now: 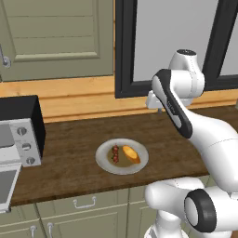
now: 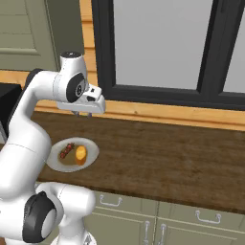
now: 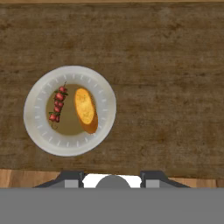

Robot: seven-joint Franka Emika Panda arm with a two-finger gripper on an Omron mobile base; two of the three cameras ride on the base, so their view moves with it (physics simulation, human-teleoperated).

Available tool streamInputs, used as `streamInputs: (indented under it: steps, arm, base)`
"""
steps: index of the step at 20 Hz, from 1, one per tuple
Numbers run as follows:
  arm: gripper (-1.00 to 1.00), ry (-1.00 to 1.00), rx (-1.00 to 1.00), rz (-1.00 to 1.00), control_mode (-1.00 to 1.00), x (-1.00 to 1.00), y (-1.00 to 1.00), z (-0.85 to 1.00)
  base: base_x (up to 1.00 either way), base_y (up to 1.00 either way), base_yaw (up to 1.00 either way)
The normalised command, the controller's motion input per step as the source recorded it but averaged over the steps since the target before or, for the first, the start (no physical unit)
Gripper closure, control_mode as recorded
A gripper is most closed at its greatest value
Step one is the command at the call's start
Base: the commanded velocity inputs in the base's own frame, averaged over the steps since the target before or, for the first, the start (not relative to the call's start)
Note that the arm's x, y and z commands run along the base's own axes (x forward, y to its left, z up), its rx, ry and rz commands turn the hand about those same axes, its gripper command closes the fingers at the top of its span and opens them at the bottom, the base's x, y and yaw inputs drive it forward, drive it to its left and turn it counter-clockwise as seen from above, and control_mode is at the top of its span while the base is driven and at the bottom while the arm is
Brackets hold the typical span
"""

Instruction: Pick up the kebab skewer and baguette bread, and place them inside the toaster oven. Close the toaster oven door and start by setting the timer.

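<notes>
Gripper (image 3: 112,177) wide above my plate (image 3: 39,131); kebab skewer (image 3: 57,104) lies clear of baguette bread (image 3: 85,109) mid-plate, so I needn't nudge both.

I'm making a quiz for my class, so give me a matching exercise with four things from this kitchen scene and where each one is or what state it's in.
1 kebab skewer
2 baguette bread
3 toaster oven door
4 gripper

A folded down open
B above the counter, holding nothing
C on the plate, beside the loaf
D on the plate, golden-orange

Pairs: 1-C, 2-D, 3-A, 4-B
</notes>
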Motion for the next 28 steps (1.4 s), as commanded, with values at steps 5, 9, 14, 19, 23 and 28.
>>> streamInputs:
  steps: [5, 9, 14, 19, 23, 28]
  arm:
    - [-1.0, 0.0, 0.0, 0.0, 1.0, 0.0, 0.0, 0.0]
    - [-1.0, 0.0, 0.0, 0.0, 1.0, 0.0, 0.0, 0.0]
    - [-1.0, 0.0, 0.0, 0.0, 1.0, 0.0, 0.0, 0.0]
    - [-1.0, 0.0, 0.0, 0.0, 1.0, 0.0, 0.0, 0.0]
    - [-1.0, 0.0, 0.0, 0.0, 1.0, 0.0, 0.0, 0.0]
    - [-1.0, 0.0, 0.0, 0.0, 1.0, 0.0, 0.0, 0.0]
  base:
    - [0.0, 0.0, 0.0]
    - [0.0, 0.0, 0.0]
    - [0.0, 0.05, 0.0]
    - [0.0, 0.5, 0.0]
    - [0.0, 0.61, 0.0]
    - [0.0, 0.52, 0.0]
